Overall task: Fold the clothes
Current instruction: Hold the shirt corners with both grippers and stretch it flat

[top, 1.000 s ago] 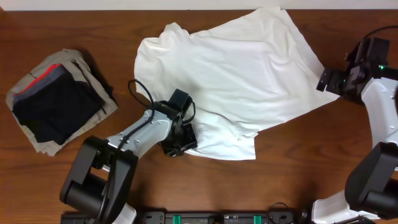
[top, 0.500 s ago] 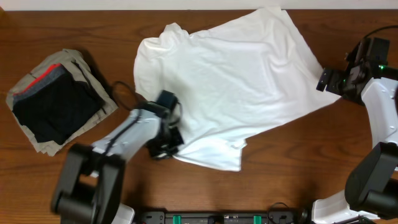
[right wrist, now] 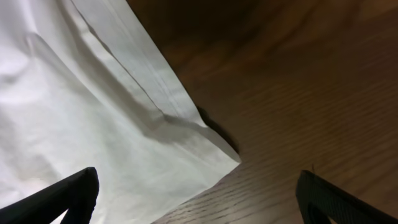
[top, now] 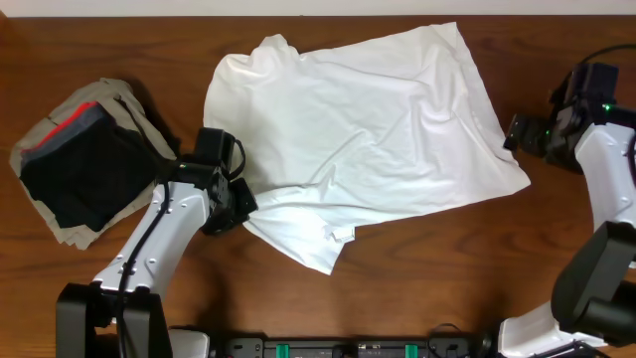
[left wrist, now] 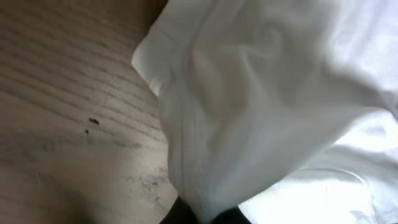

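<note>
I'm watching the shirt lying across the upper middle of the overhead frame. The left gripper is clamping its lower-left edge, and the right gripper is sitting with fingers wide apart just beside its right edge, gripping nothing. The shirt is lying white, wrinkled and mostly flat, tapering to a point at lower centre. Bare table is showing below and right of it, and the pile is sitting well apart at the left.

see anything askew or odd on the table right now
The white T-shirt lies skewed and wrinkled, not flat. Its near edge is bunched into a loose flap where the left tool pinches it.
</note>
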Available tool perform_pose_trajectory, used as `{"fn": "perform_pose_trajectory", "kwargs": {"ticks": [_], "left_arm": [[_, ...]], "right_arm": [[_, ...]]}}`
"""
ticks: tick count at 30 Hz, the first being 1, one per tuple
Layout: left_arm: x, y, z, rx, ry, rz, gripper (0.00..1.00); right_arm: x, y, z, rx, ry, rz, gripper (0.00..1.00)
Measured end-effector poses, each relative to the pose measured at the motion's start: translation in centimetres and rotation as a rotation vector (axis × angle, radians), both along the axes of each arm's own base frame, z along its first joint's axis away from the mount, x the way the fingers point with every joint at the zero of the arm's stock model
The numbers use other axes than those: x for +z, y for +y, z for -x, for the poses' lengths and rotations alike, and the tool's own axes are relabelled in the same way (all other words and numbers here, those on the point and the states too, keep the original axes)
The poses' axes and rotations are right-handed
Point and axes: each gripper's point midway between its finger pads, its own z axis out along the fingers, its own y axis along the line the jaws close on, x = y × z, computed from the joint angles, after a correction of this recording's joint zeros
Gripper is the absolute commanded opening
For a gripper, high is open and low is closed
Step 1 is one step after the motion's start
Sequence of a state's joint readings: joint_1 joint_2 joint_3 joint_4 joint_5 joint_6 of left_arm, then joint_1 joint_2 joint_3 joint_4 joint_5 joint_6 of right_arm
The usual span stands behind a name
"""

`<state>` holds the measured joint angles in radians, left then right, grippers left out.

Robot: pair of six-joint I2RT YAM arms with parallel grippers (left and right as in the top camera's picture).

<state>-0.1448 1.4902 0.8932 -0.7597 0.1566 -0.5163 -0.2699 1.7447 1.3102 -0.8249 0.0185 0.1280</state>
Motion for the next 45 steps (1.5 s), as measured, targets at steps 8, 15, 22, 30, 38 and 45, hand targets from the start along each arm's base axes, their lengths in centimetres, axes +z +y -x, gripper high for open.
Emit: {"fn": "perform_pose_trajectory", "kwargs": {"ticks": [8,15,22,30,38,45], "left_arm": [[0.0,0.2,0.3,-0.022,0.011,-0.012,0.06],[-0.1,0.2,0.4,-0.023,0.014,-0.013,0.06],[-0.1,0.2,0.4,-0.023,0.014,-0.013,0.06],[-0.1,0.2,0.4,-0.023,0.015,-0.013,0.06],[-0.1,0.3,0.4,-0.022,0.015,-0.016,0.06],[-0.1,0.3,0.4,-0.026,0.014,-0.017,0.07]], "right_arm": [[-6.3,0.3,2.5,-0.007,0.125,-0.035,0.99],[-8.0,0.4,3.1,-0.002,0.154,-0.042,0.4],[-8.1,0.4,3.2,-0.01,0.155,-0.043,0.4],[-7.9,-0.3,2.7,-0.013,0.139,-0.003,0.68],[-8.3,-0.8,2.2,-0.019,0.111,0.017,0.6],[-9.5,-0.3,3.1,-0.013,0.149,-0.007,0.01]]}}
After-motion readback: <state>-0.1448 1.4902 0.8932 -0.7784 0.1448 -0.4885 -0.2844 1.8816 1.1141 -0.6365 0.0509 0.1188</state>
